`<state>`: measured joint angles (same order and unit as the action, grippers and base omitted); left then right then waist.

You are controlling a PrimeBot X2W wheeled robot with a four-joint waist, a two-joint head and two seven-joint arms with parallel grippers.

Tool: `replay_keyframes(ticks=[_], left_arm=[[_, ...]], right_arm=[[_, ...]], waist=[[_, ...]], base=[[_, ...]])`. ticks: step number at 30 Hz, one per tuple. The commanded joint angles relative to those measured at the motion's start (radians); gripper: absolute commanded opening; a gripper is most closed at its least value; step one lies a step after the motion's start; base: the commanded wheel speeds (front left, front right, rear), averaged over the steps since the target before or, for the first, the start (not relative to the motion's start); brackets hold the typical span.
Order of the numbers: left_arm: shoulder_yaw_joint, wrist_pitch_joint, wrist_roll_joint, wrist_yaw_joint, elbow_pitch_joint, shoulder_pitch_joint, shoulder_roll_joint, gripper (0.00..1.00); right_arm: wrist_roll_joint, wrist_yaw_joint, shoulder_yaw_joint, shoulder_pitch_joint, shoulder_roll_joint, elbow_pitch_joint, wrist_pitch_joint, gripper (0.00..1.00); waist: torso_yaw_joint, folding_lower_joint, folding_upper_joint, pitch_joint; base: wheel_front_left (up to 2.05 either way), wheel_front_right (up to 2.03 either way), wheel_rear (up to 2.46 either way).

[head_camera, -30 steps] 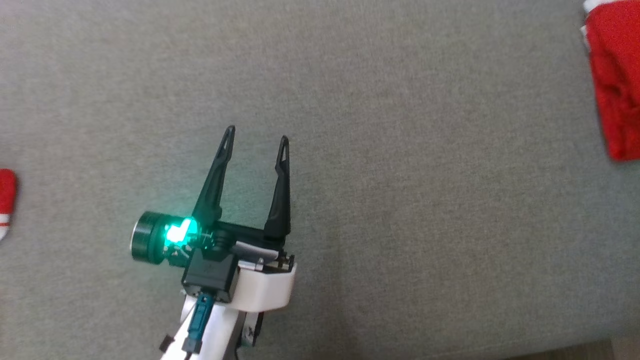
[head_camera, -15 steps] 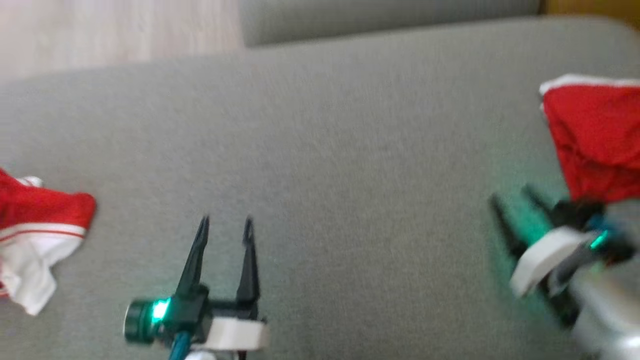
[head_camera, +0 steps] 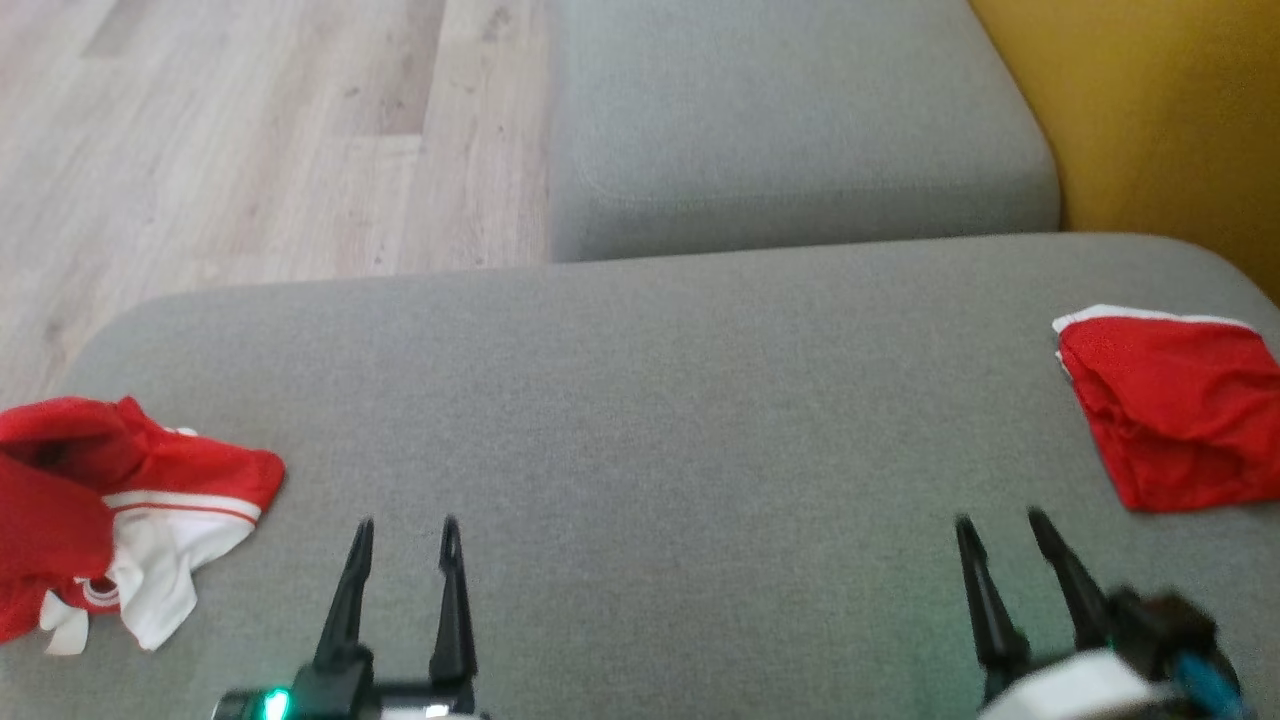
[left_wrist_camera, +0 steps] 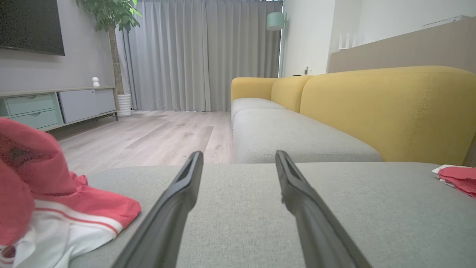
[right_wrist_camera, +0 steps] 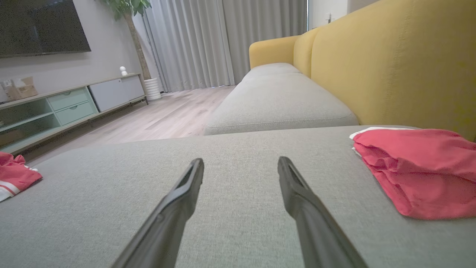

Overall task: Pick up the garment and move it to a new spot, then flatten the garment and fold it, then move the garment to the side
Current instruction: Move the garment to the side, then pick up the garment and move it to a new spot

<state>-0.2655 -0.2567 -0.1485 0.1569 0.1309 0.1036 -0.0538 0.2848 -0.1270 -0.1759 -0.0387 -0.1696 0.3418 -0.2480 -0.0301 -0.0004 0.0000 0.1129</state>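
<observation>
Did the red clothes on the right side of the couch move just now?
No. The right red garment still lies by the grey cushion's right end, close to its far edge. The whole picture slid because the camera tilted up.

Head view: high up, looks down and forward over the grey seat cushion (head_camera: 640,400) from mid range; left gripper (head_camera: 407,522) and right gripper (head_camera: 998,517) poke in at the bottom edge. Left wrist view: low, close above the cushion, faces level along its own jaws toward the wood floor (left_wrist_camera: 148,134) and curtains (left_wrist_camera: 186,56). Right wrist view: low and level too, set further right, nearer the yellow backrest (right_wrist_camera: 390,67). All 3 share the cushion, the crumpled red-and-white garment (head_camera: 130,500) at left and the folded red garment (head_camera: 1170,410) at right.
</observation>
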Motion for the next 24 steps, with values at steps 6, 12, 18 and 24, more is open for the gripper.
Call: replay_keyframes(ticks=[6,12,18,24], left_arm=[[0.064,-0.005,0.017,0.004,-0.066,0.072,0.004,1.00],[0.079,-0.005,0.025,-0.006,-0.073,0.132,0.004,1.00],[0.081,-0.005,0.021,-0.016,-0.070,0.135,0.004,1.00],[0.081,-0.005,0.023,-0.016,-0.068,0.129,0.004,1.00]], right_arm=[[-0.102,-0.004,0.072,-0.129,0.057,-0.186,-0.014,1.00],[-0.118,-0.004,0.074,-0.158,0.063,-0.217,-0.014,1.00],[-0.114,-0.004,0.077,-0.159,0.064,-0.218,-0.014,1.00],[-0.108,-0.004,0.065,-0.150,0.062,-0.211,-0.014,1.00]], waist=[[0.004,0.0004,0.0000,0.043],[0.012,0.0004,0.0000,0.058],[0.011,0.0004,0.0000,0.065],[0.019,0.0004,0.0000,0.067]], base=[[0.00,0.00,0.00],[0.00,0.00,0.00],[0.00,0.00,0.00],[0.00,0.00,0.00]])
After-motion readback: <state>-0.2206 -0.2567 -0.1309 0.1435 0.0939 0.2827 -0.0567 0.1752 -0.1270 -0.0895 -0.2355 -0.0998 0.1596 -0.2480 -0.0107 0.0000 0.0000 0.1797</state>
